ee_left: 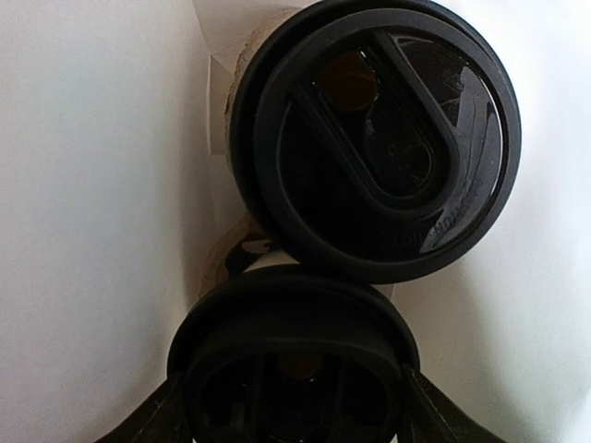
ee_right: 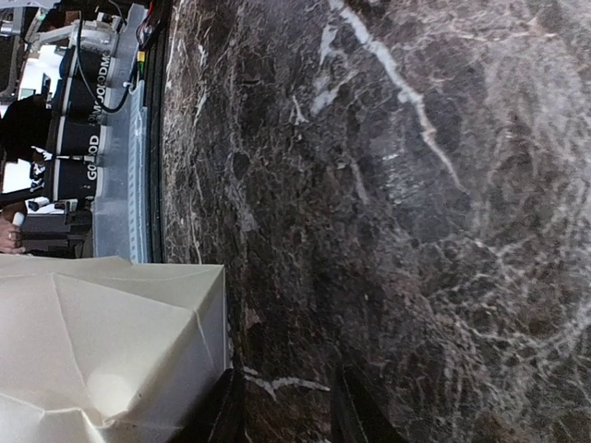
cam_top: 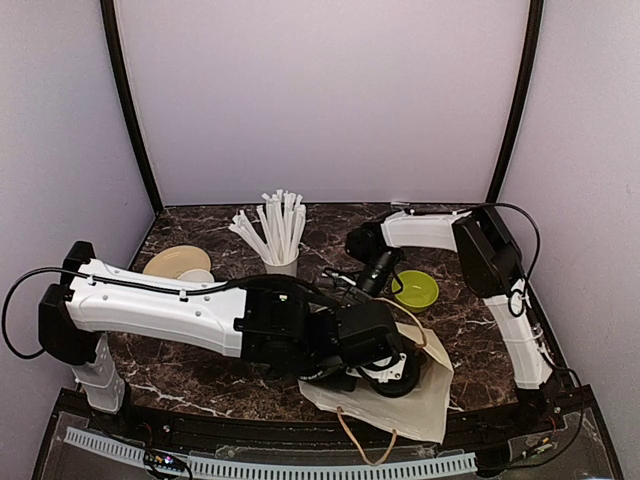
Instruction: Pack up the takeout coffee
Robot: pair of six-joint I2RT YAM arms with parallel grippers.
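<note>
Your left fingers (ee_left: 148, 420) look clamped wide on a lidded cup (ee_left: 291, 355), inside the bag (ee_left: 92, 185) at the table's near edge, touching the second cup (ee_left: 379, 138). Seat it upright before releasing. Your right gripper (ee_right: 286, 411) hangs empty, fingers slightly apart, over the table (ee_right: 388, 185).

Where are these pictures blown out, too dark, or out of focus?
Left wrist view: the bag wall is blown out to flat white, the far lid almost black, the closer lid soft. Right wrist view: marble tabletop sharp, hazier toward the right. Top external view: evenly lit, no strong glare.
</note>
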